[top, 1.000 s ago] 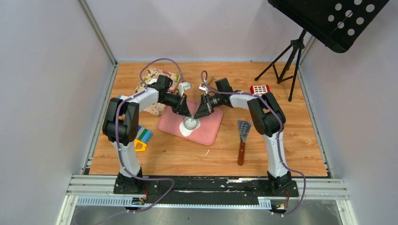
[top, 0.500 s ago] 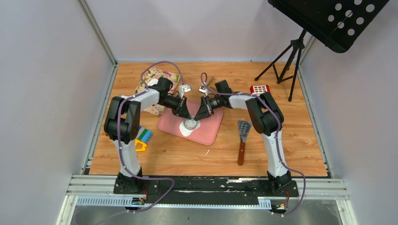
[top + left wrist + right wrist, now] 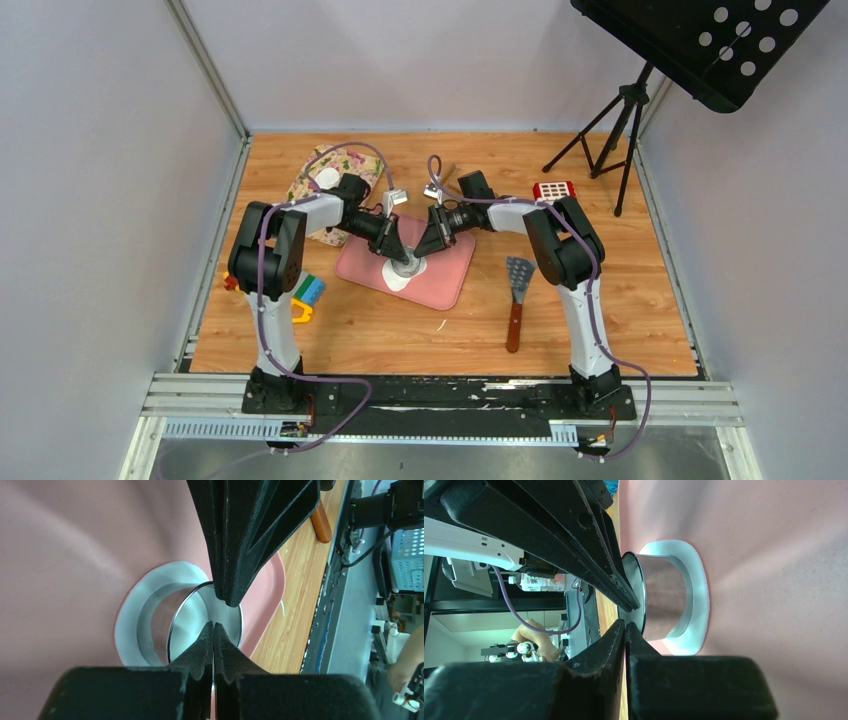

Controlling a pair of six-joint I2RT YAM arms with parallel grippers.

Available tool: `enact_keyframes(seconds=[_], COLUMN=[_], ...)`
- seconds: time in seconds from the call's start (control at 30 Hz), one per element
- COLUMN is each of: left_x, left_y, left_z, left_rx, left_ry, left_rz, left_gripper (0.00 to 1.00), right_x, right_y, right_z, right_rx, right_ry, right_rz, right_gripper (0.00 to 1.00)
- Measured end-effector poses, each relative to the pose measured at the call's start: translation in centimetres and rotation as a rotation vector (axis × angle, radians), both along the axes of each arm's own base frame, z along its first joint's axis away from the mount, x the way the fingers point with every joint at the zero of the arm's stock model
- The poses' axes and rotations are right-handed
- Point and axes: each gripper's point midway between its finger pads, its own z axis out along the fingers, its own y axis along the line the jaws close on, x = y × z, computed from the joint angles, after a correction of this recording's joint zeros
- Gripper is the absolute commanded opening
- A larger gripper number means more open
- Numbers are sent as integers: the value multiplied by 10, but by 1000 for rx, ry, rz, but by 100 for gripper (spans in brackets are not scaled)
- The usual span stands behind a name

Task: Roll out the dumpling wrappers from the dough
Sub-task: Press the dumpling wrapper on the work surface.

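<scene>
While the left gripper (image 3: 213,625) and right gripper (image 3: 624,625), both clenched on nothing, bear on the rim of the ring cutter (image 3: 664,600), the dough (image 3: 125,630) lies beneath it on the pink mat (image 3: 448,278). Recommendation: press evenly, straight down, without tilt.

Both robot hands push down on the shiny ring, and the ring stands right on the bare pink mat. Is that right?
Not quite. The ring cutter stands on flat white dough, which lies on the pink mat; the right wrist view shows it. The left gripper and right gripper do push on its rim.
</scene>
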Motion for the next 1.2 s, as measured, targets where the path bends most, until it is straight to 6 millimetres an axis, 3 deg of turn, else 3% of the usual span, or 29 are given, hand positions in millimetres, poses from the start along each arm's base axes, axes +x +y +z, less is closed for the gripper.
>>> enact_keyframes(seconds=[1.2], left_x=[-6], left_y=[-7], left_z=[-1], left_rx=[-51], left_ry=[92], left_rz=[9], left_gripper=[0], right_x=[-12], right_y=[-5], right_z=[-7], right_rx=[-8], right_ry=[-1], right_rz=[39], right_gripper=[3])
